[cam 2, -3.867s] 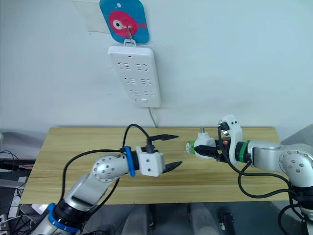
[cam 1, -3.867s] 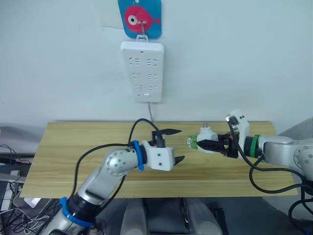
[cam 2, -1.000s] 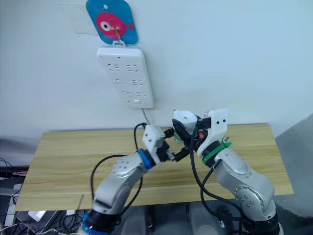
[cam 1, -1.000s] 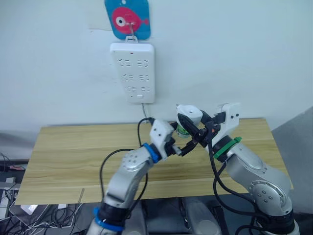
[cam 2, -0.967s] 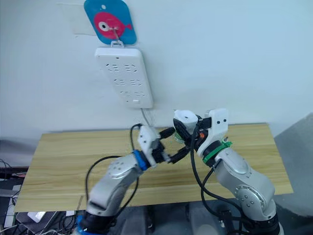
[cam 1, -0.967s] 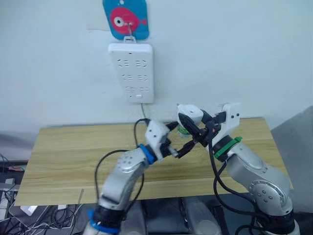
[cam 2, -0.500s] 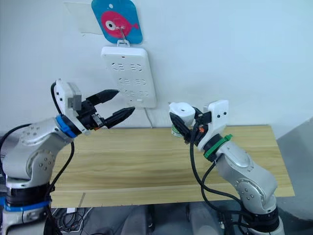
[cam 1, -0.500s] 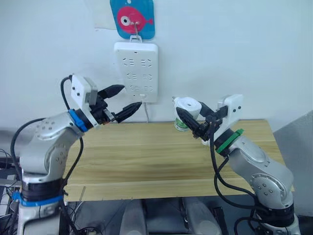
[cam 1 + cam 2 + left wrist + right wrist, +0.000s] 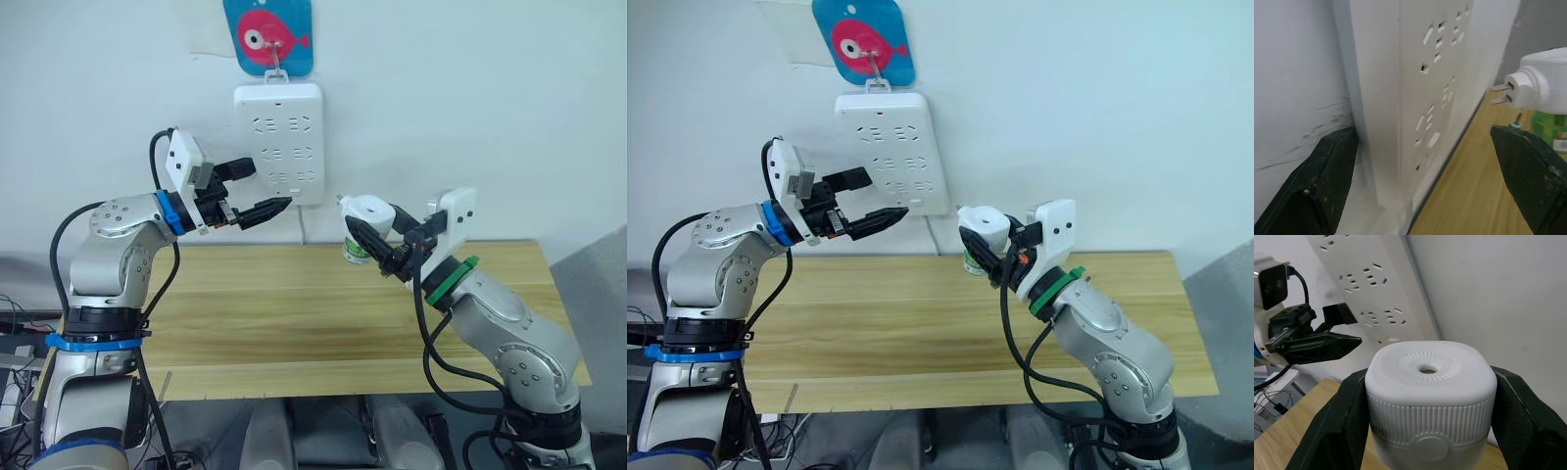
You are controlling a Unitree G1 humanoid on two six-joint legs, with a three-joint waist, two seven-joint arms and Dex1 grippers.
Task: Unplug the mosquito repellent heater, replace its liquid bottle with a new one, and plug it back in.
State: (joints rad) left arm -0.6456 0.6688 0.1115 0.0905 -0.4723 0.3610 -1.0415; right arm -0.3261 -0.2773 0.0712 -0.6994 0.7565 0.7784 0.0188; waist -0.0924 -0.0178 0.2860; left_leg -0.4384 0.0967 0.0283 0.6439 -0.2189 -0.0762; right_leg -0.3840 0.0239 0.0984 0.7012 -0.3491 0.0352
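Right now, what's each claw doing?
Left claw: open, straddling the power strip's lower edge.
Right claw: closed on the heater.

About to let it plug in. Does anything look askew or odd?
The power strip hangs slightly tilted on the wall. The heater sits straight in the right gripper, prongs out. Nothing else stands out.

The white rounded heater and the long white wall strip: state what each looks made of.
The white rounded heater held in the right end effector looks like moulded matte plastic, judging by its fine ribbing and crisp vent hole. The long white wall strip looks like smooth, slightly glossy plastic, with clean-cut socket slots and a soft sheen.
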